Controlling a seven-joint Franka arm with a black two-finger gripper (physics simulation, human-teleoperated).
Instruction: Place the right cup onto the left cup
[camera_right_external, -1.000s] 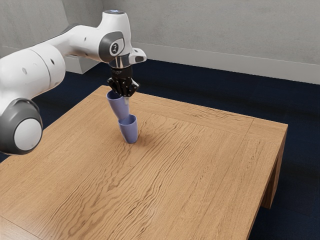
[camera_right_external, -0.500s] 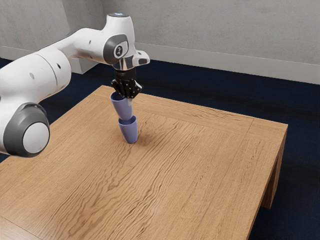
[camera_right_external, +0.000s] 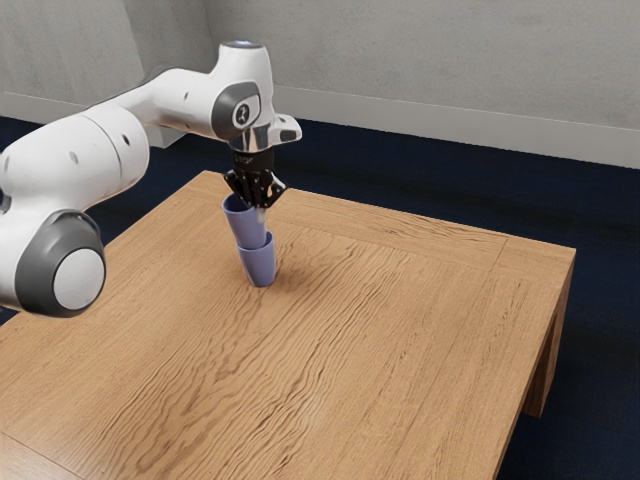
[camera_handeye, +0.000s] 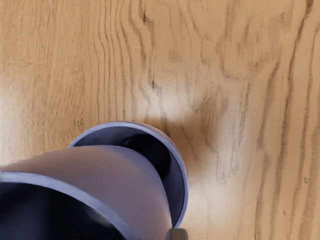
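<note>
In the exterior view my gripper (camera_right_external: 262, 204) is shut on the rim side of a blue-purple cup (camera_right_external: 245, 225), which hangs slightly tilted. Directly below, a second cup (camera_right_external: 259, 266) of the same colour stands upright on the table. The held cup's lower end overlaps the mouth of the standing one; how deep it sits inside is hidden. From the wrist view, the held cup (camera_handeye: 100, 172) covers much of the standing cup (camera_handeye: 180, 175), whose rim and dark inside show beyond it. A fingertip (camera_handeye: 179, 234) lies beside the held cup's wall.
The wooden table (camera_right_external: 370, 330) extends around the cups, with its far edge behind them. A grey wall (camera_right_external: 430, 60) rises beyond the dark blue floor.
My hand has come down and a little toward the exterior view's right, carrying the held cup lower over the standing cup. The standing cup has stayed in place.
</note>
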